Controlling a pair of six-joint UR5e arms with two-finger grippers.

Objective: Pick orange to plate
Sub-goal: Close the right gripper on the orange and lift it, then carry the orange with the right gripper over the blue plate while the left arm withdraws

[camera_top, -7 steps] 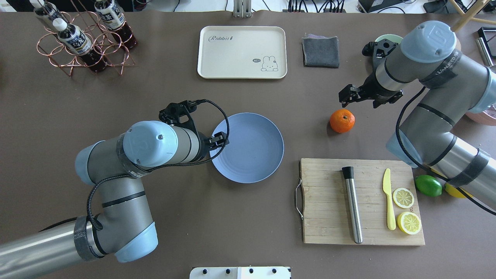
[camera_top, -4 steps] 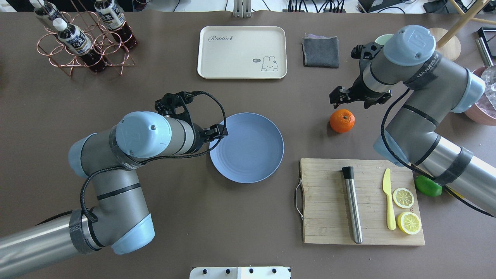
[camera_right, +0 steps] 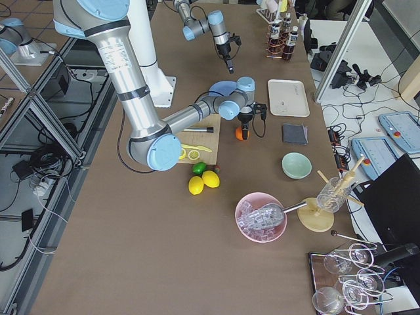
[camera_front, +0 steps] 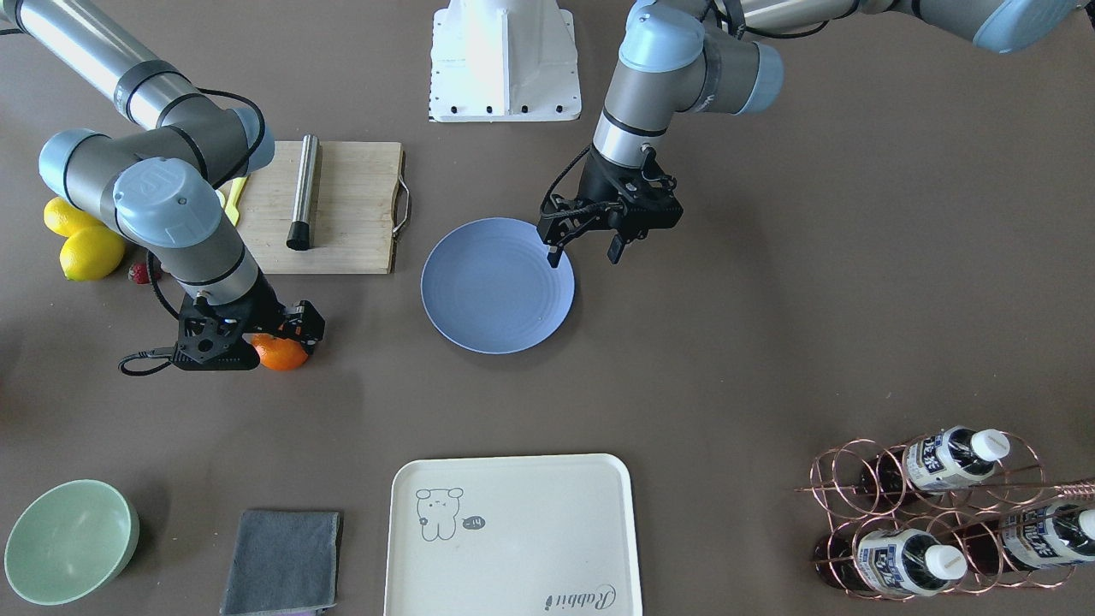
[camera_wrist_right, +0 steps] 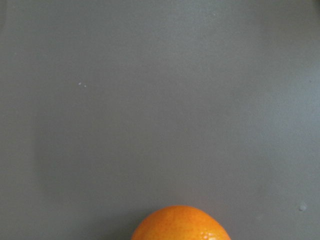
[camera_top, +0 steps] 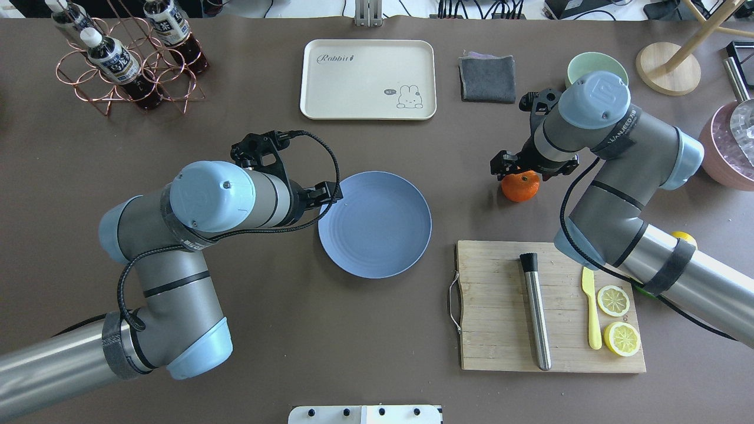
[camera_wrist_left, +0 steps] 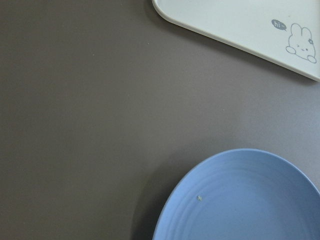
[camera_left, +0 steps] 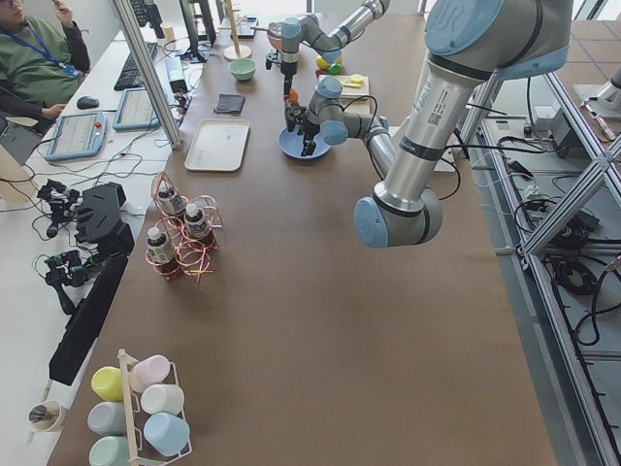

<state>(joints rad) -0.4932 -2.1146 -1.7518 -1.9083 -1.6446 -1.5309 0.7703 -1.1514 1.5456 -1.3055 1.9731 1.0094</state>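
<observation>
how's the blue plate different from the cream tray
The plate is round and pale blue with faint rings; the tray is rectangular and cream with a rabbit drawing. The left gripper hovers at the plate's rim, while no gripper is near the tray. Both lie flat on the table, holding nothing.

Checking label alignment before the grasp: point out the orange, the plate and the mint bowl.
orange (camera_top: 521, 188): overhead exterior view, its visible lower half.
plate (camera_top: 377, 235): overhead exterior view, bare ringed inside.
mint bowl (camera_front: 68, 537): exterior front-facing view, inner wall.
</observation>
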